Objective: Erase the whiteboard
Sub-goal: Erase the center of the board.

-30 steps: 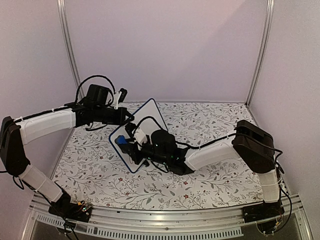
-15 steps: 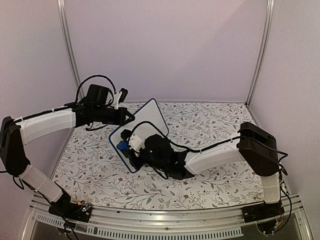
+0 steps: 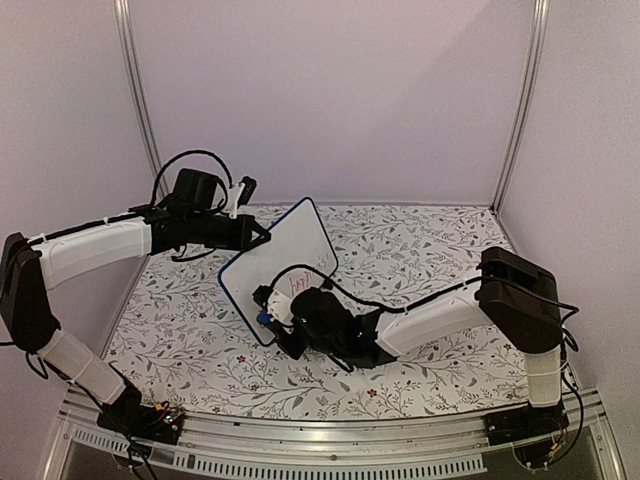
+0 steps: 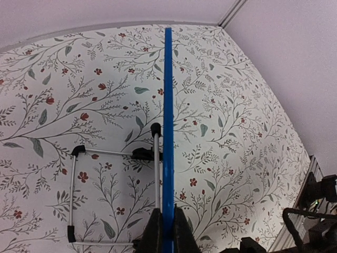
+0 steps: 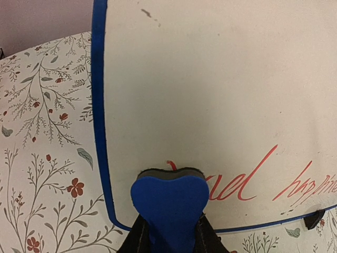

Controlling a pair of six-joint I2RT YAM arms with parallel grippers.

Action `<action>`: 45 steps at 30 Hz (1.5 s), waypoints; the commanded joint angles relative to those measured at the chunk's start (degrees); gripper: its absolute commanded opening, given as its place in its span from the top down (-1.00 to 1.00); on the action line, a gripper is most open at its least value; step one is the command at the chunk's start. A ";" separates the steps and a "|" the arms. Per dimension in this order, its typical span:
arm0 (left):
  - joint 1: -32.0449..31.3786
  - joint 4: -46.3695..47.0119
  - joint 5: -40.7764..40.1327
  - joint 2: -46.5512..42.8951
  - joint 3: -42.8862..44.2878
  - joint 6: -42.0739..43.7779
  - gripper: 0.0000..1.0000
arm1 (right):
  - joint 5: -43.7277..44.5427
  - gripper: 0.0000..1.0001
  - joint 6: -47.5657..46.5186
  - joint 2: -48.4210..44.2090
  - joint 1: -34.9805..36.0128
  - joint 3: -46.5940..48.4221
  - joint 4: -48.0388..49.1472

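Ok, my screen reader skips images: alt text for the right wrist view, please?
The right hand holds a blue heart-shaped eraser against the whiteboard, at the start of red handwriting. A floral tablecloth shows at left.

A white cloth (image 3: 430, 250) printed with grey-green leafy sprigs and small red flowers covers the table. Plain pale walls (image 3: 330, 90) close in the left, far and right sides, with metal posts (image 3: 137, 100) at the far corners. A slotted metal rail (image 3: 320, 465) runs along the near edge. A blue heart-shaped eraser (image 5: 169, 203) is left of centre.
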 commanded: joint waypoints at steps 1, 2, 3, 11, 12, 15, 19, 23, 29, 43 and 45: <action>-1.26 -2.48 2.54 0.59 -1.39 -0.40 1.00 | 0.29 0.67 0.95 -1.14 0.21 -0.58 -3.34; -1.25 -2.50 2.55 0.55 -1.39 -0.41 1.00 | 0.33 0.67 1.02 -1.07 0.23 -0.56 -3.67; -1.22 -2.46 2.51 0.53 -1.41 -0.42 1.00 | 0.31 0.67 1.10 -0.89 0.22 -0.56 -3.95; -1.28 -2.46 2.41 0.44 -1.40 -0.43 1.00 | -1.18 0.68 1.90 -0.08 0.52 -0.69 -6.73; -1.26 -2.46 2.37 0.44 -1.44 -0.47 1.00 | -1.23 0.68 1.96 0.00 0.63 -0.73 -6.97; -1.27 -2.49 2.35 0.44 -1.40 -0.46 1.00 | -1.85 0.68 2.38 0.49 0.73 -0.73 -7.62; -1.28 -2.46 2.35 0.43 -1.47 -0.46 1.00 | -2.48 0.68 3.00 0.86 0.91 -0.40 -7.96; -1.22 -2.46 2.44 0.44 -1.48 -0.55 1.00 | -2.72 0.68 3.06 0.66 1.09 1.14 -8.50; -1.28 -2.48 2.37 0.44 -1.48 -0.50 1.00 | -1.51 0.68 1.61 -1.13 1.11 4.63 -8.79; -1.22 -2.50 2.41 0.36 -1.39 -0.43 1.00 | -1.21 0.67 -0.29 -1.64 1.09 8.47 -8.98; -1.25 -2.46 2.36 0.31 -1.39 -0.50 1.00 | -1.34 0.67 -0.13 -1.66 1.09 7.55 -8.97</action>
